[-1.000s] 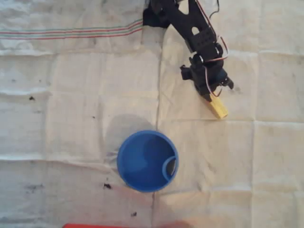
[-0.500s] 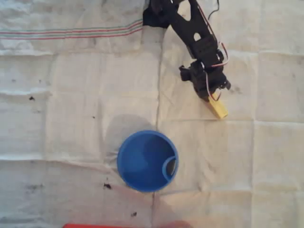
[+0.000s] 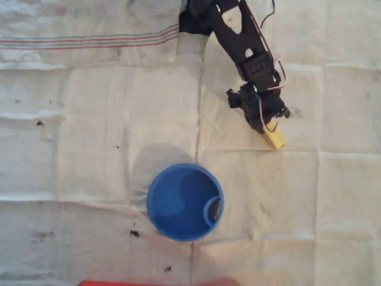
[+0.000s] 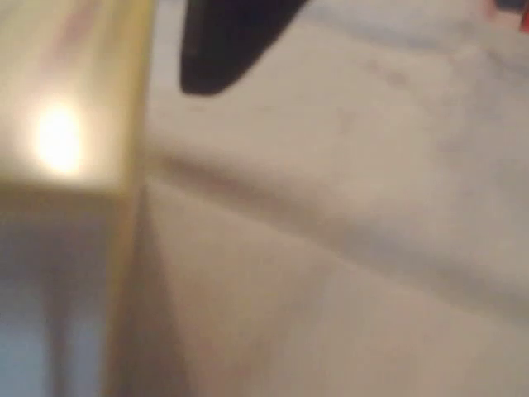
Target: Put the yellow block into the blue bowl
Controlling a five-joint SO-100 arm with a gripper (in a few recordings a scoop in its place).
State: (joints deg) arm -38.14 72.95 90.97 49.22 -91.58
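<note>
- Up close in the wrist view, the yellow block [image 4: 70, 99] looms blurred along the left edge, a bright glare spot on its face.
- Just right of it at the top, a dark fingertip [image 4: 223, 41] juts down, with a strip of pale cloth [image 4: 347, 248] showing between it and the block.
- From overhead, the fingers [image 3: 268, 122] sit over the upper end of the yellow block [image 3: 275, 139], which lies slanted on the cloth [image 3: 89, 119] that covers the tabletop; its lower end pokes out toward the lower right.
- Whether the fingers are clamped on the block or merely straddling it, I cannot tell.
- Well apart, toward the lower left of the overhead view, stands the blue bowl [image 3: 156, 205], upright, a small curved loop inside its right edge.
- Behind the fingers, the black arm [image 3: 235, 36] runs up to the top edge, red and white wires along it.
- At the far upper left, coloured stripes [image 3: 89, 42] cross the cloth.
- A red strip [image 3: 137, 283] shows at the bottom edge.
</note>
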